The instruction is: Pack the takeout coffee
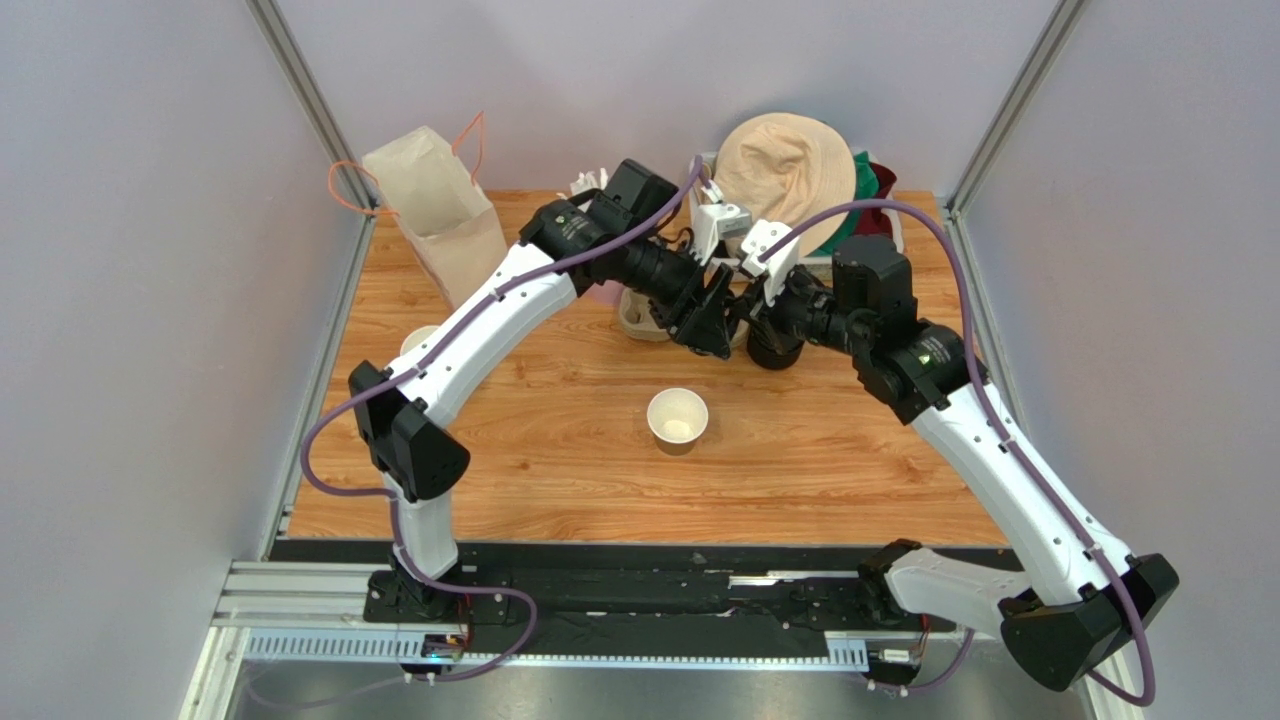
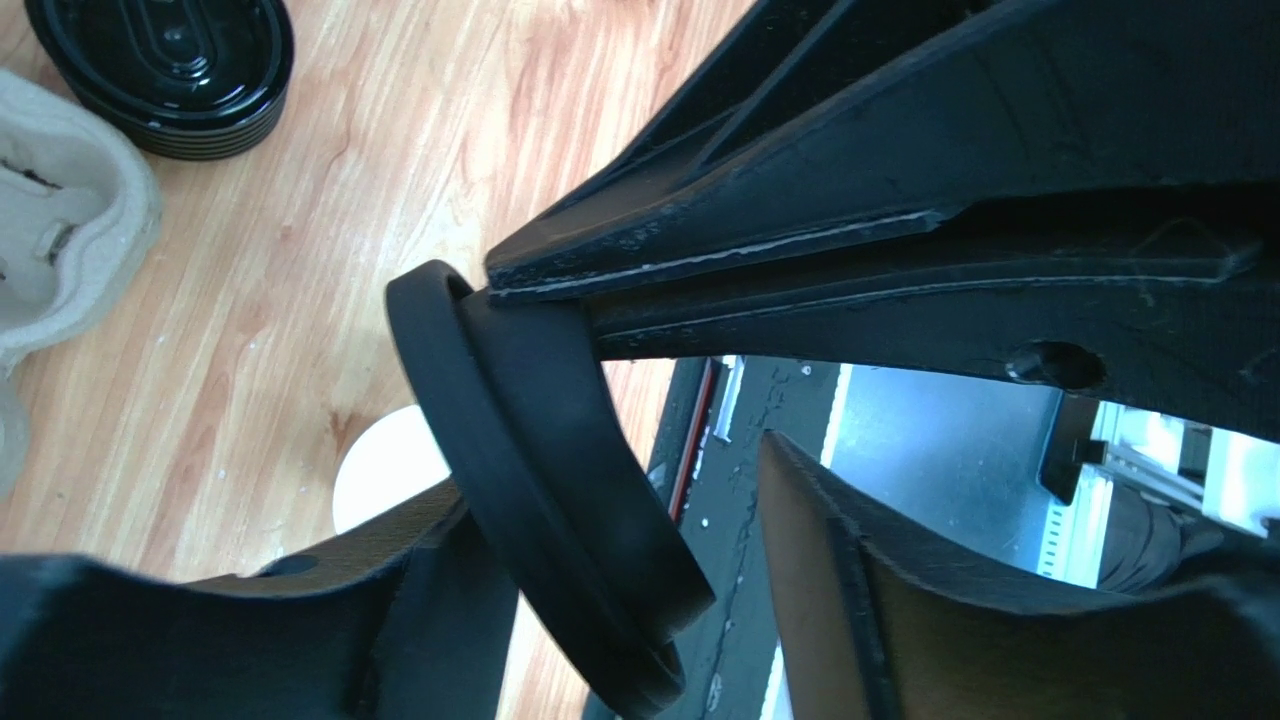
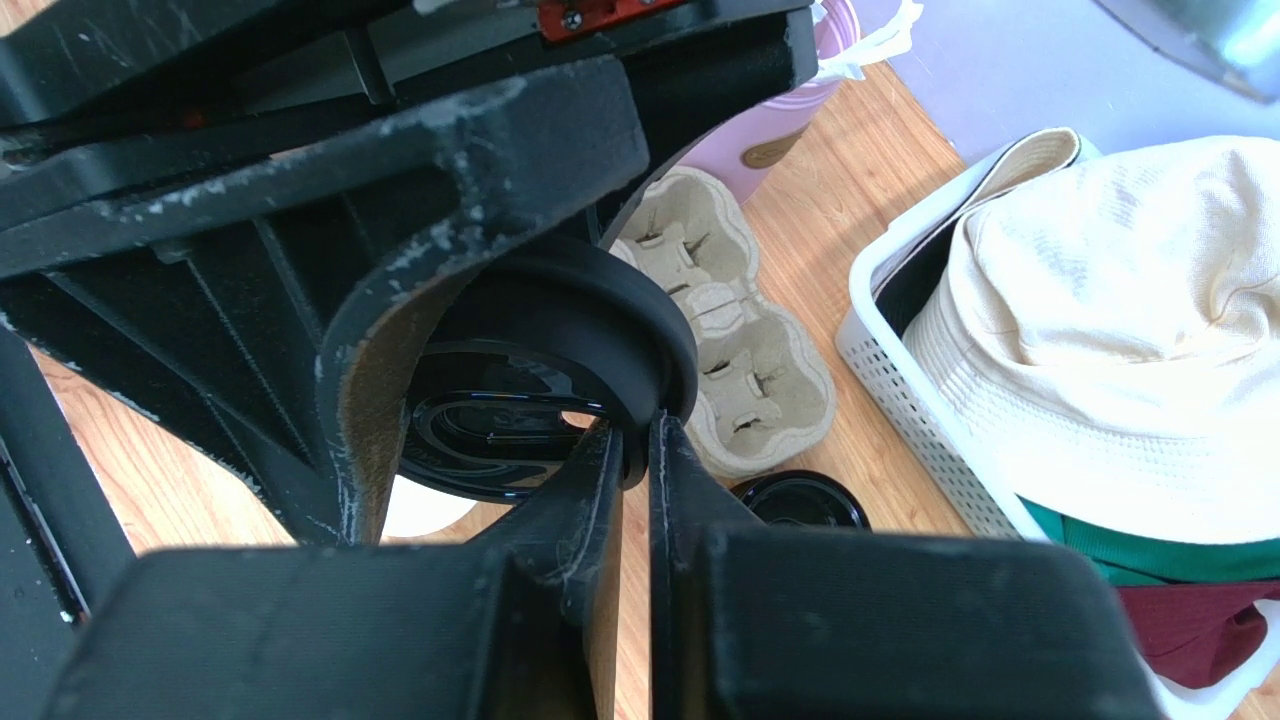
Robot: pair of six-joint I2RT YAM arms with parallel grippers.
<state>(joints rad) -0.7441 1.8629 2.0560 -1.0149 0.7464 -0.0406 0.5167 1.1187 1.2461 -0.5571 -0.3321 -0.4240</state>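
While the wooden table [image 1: 842,480] carries a kraft paper bag [image 1: 436,203] far left, a white basket [image 3: 902,360] holding a cream bucket hat [image 1: 781,173], and a pulp cup carrier [image 3: 736,330] near a stack of black lids [image 2: 173,68], both arms meet above its far middle. The white paper cup [image 1: 676,420] stands open at the table's centre, apart from them. A black lid [image 2: 526,480] hangs on edge in the air, the right gripper [image 3: 636,435] pinched on its rim and the left gripper [image 1: 714,327] bracketing it, though I cannot tell whether the left one grips.
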